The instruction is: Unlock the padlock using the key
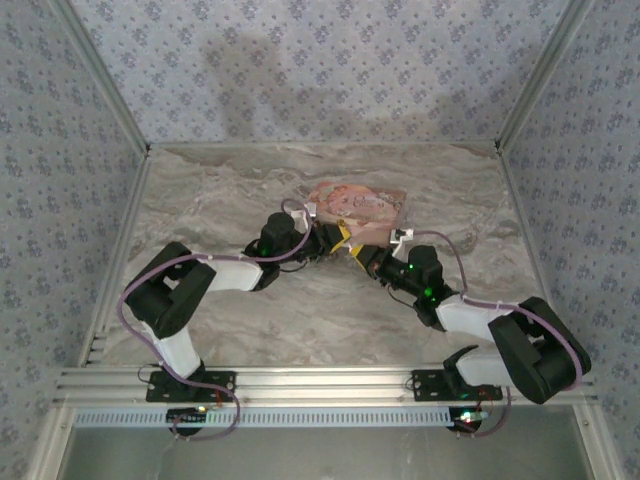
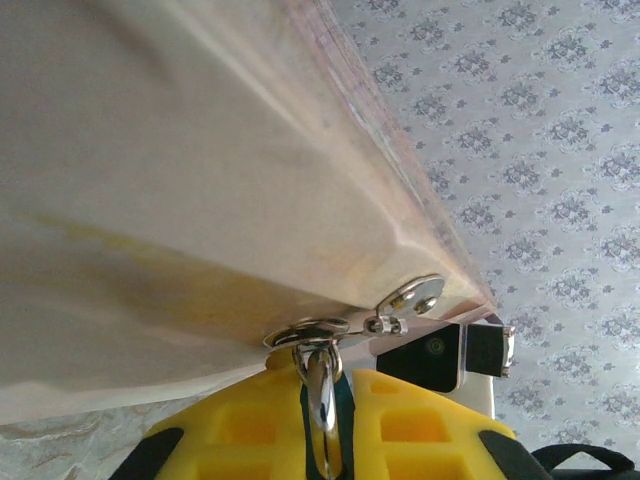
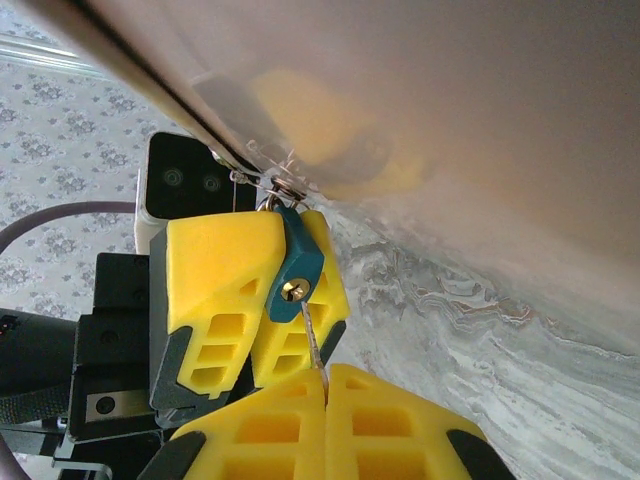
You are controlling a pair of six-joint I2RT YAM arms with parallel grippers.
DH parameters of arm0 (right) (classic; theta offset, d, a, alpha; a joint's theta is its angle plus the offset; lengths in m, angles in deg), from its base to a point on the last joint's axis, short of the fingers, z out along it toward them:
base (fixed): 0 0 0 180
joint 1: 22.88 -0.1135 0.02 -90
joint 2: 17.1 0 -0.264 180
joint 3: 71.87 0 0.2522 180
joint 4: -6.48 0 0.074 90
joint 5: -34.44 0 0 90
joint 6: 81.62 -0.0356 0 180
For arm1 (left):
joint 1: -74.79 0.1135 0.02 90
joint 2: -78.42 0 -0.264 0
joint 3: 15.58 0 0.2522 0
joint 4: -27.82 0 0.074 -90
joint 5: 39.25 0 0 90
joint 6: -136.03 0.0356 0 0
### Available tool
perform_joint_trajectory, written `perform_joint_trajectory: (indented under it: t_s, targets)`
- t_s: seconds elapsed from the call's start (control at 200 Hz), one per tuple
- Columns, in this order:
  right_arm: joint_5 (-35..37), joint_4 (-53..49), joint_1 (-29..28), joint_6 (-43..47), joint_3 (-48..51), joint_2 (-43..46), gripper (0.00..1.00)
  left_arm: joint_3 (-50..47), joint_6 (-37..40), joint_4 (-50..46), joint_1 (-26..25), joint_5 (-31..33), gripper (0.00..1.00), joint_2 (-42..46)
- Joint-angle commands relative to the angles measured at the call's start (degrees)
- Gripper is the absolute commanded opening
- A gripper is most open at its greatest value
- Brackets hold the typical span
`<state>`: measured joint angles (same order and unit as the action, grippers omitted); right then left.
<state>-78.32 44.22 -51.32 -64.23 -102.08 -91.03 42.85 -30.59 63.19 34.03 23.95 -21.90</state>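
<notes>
The padlock (image 3: pixel 297 262), small with a blue body and a brass keyhole, hangs by its silver shackle (image 2: pixel 322 385) from a metal ring on the pink box (image 1: pixel 355 205). My left gripper (image 2: pixel 325 405) is shut on the padlock, with its yellow fingers (image 3: pixel 215 285) on either side of the blue body. My right gripper (image 3: pixel 326 378) is shut on the key (image 3: pixel 314 338). The key's thin silver blade points up, and its tip meets the keyhole. I cannot tell how deep it sits. In the top view both grippers (image 1: pixel 340 248) meet at the box's near edge.
The box's pale front side stands beside both grippers. The marbled table (image 1: pixel 250 320) lies below, with patterned walls on three sides. The right wrist's black camera block (image 2: pixel 440 355) sits close behind the latch.
</notes>
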Motion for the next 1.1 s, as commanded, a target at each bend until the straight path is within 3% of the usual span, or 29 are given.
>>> perform_joint_trajectory:
  t_s: [0.0, 1.094]
  targets:
    - [-0.82, 0.89, 0.92, 0.77, -2.49, 0.34, 0.0, 0.2, -0.5, 2.73, -1.0, -3.43, 0.07, -0.41]
    - [-3.23, 1.36, 0.4, 2.66, -3.67, 0.6, 0.0, -0.43, 0.06, 2.03, -0.99, -3.75, 0.06, -0.48]
